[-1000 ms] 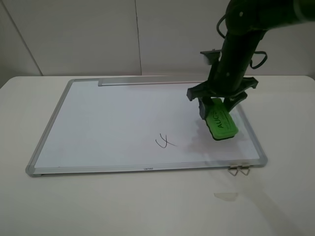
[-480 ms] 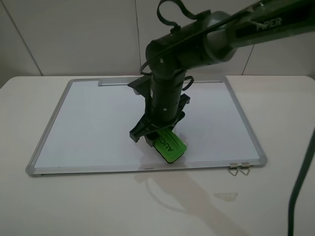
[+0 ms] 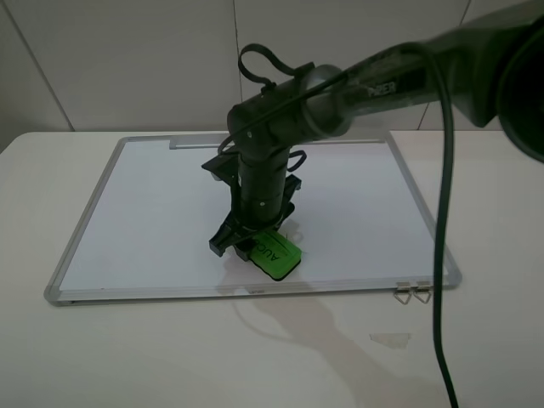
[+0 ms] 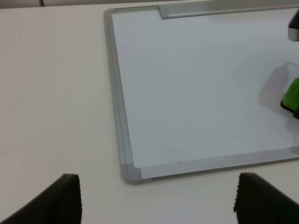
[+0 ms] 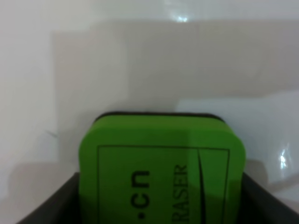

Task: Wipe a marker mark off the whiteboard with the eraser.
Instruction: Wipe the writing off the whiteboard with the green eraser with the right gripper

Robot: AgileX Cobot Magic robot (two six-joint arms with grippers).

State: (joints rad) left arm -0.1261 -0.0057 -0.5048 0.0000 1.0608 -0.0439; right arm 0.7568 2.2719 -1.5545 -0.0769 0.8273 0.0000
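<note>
Right gripper (image 3: 253,246) clamps the eraser (image 3: 276,253) on the whiteboard (image 3: 153,204), mid-width by its near edge — long axis slanting far-left to near-right. Only bits of the marker mark show — the rest is under my arm or gone, I cannot tell. My left gripper (image 4: 163,205) hangs open-jawed off the near-left corner.

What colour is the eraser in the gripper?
The eraser is bright green with black lettering, clearest in the right wrist view.

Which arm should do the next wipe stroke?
Right. The right pincer grips the eraser down at the whiteboard near its front edge. The left pincer is open, empty, out past the board's corner.
</note>
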